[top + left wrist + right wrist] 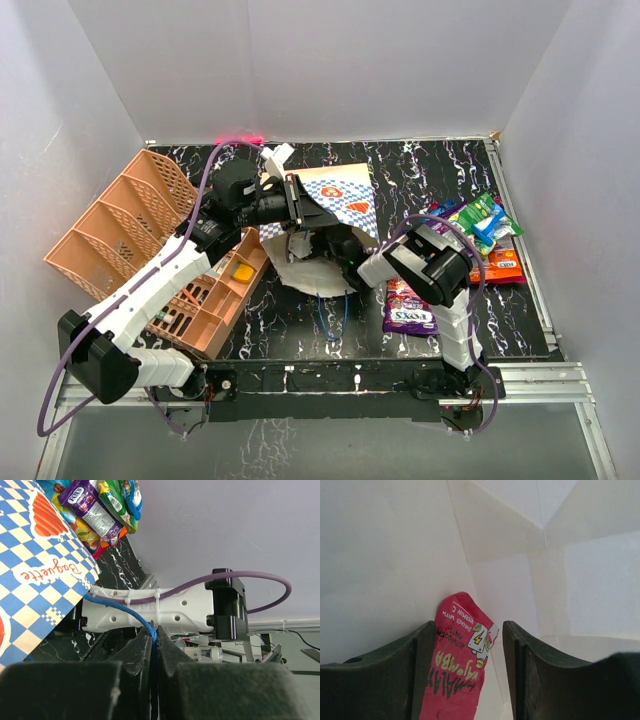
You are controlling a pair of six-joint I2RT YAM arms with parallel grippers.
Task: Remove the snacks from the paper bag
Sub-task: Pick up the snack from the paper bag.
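Observation:
The paper bag lies on its side at the table's middle, its mouth toward the front edge. My left gripper is shut on the bag's blue cord handle and holds the upper side up; the chequered band fills the left of the left wrist view. My right gripper is open, deep inside the bag, with white paper all round. A magenta snack packet lies between its fingers, close against the left finger. Several snacks lie on the table at the right, with a purple packet nearest.
A peach latticed basket stands tilted at the left, beside the left arm. The snack pile also shows in the left wrist view. The right arm's white link crosses just beyond the left jaws. White walls enclose the table.

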